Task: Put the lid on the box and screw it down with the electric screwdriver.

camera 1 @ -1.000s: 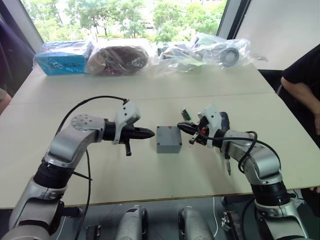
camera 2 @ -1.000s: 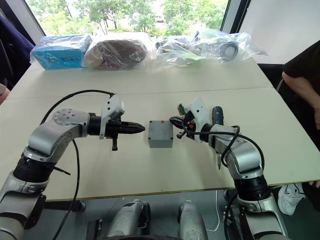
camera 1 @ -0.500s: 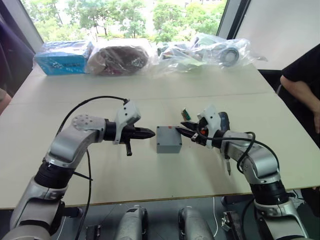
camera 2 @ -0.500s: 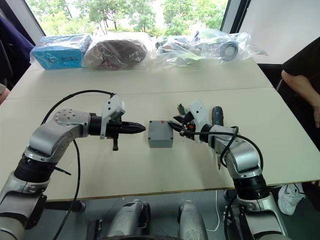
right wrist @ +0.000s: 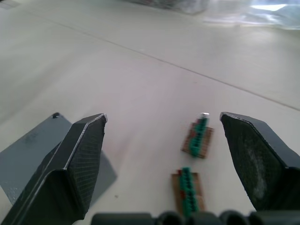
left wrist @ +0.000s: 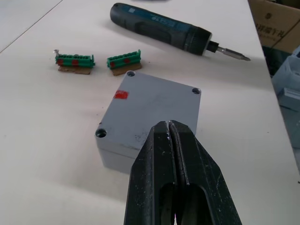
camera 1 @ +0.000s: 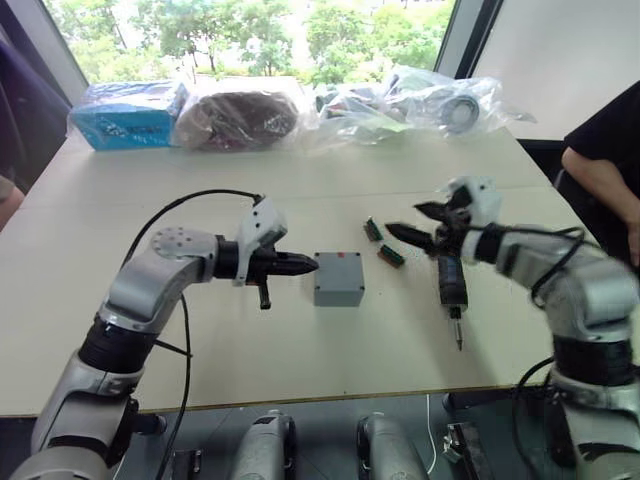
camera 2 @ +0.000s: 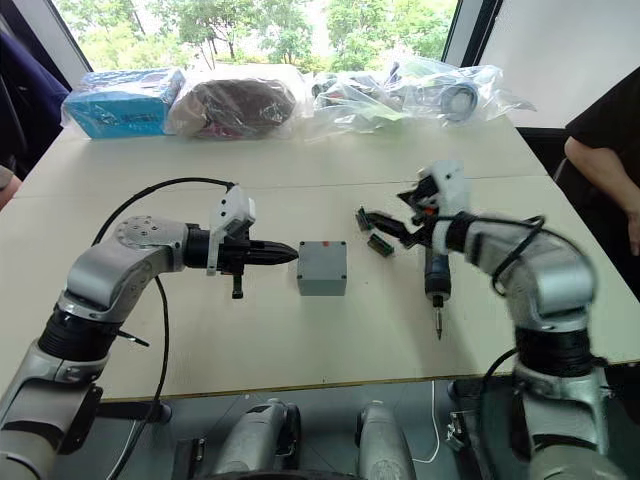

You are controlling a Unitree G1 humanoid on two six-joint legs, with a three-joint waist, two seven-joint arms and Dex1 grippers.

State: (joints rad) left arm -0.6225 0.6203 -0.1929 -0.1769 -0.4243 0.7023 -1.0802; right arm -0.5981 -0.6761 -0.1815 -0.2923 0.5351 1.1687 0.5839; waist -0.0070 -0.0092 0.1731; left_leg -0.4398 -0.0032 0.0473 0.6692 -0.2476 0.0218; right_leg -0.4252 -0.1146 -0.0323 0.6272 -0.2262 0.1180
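Note:
The grey box stands mid-table with the flat lid seated on top; a red mark sits near one of its corner screw holes. My left gripper is shut, its tip level with the box's left side and about touching it. My right gripper hangs open and empty above the table, right of the box, over two green circuit pieces. The electric screwdriver lies on the table under my right forearm, bit toward the front edge.
Clear plastic bags and a blue package line the table's far edge. A person's arm in a black sleeve reaches in at the right edge. Bare tabletop surrounds the box in front and to the left.
My right gripper has opened and pulled up and rightward away from the box's right side. The left gripper edged a little closer to the box.

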